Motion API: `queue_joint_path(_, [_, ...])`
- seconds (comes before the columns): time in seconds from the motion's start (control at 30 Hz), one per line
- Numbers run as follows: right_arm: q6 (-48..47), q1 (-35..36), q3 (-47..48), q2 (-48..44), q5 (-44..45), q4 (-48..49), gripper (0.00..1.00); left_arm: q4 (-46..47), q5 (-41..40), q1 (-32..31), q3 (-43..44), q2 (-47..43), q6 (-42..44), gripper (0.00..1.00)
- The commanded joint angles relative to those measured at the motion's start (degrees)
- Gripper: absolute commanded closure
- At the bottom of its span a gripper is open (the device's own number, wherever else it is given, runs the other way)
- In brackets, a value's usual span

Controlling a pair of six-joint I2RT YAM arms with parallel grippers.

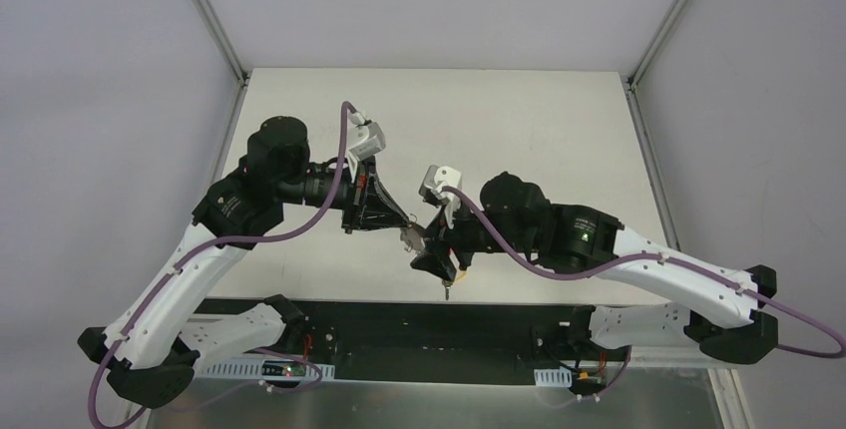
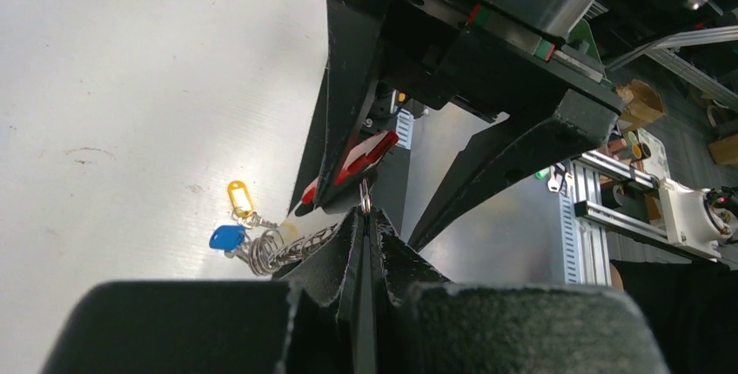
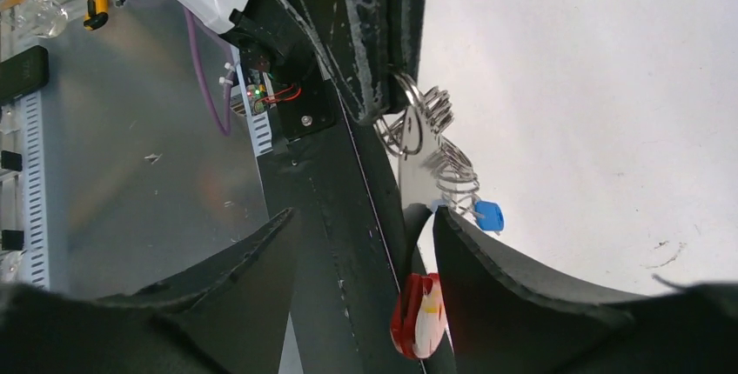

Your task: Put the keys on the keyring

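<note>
My left gripper point(image 2: 365, 217) is shut on the thin silver ring of the keyring point(image 2: 365, 200), held up off the white table. From the ring the chain point(image 2: 287, 248) droops down with a blue tag point(image 2: 226, 237) and the key's yellow oval head point(image 2: 239, 196). The keyring's red strap point(image 3: 418, 313) hangs between the wide-apart fingers of my right gripper point(image 3: 365, 217), close against one finger point(image 3: 522, 287). In the top view the left gripper point(image 1: 394, 217) and the right gripper point(image 1: 429, 254) meet tip to tip near the table's front edge.
The white table point(image 1: 519, 130) stretches behind both arms. A dark strip point(image 1: 499, 314) and a metal rail point(image 2: 592, 209) run along the near edge below the grippers. Grey walls close in the sides.
</note>
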Motion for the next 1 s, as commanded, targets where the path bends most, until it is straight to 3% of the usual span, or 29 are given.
queue_joint_path(0.0, [-1.4,1.3,0.8,-0.1,5.0,0.0,0.41,-0.4,-0.8,-0.6,3.1,0.1,0.5,1.00])
queue_joint_path(0.13, [-1.3,1.7,-0.2,-0.5,7.2,0.4,0.51,-1.0,-0.8,-0.6,3.6,-0.2,0.7,1.00])
queue_joint_path(0.3, [-0.5,1.7,-1.0,-1.4,13.3,2.1,1.00,-1.8,-0.2,-0.7,4.0,-0.7,0.7,1.00])
queue_joint_path(0.97, [-1.3,5.2,4.6,1.5,23.5,-4.2,1.00,-10.4,-3.1,-0.7,11.5,4.9,-0.5,1.00])
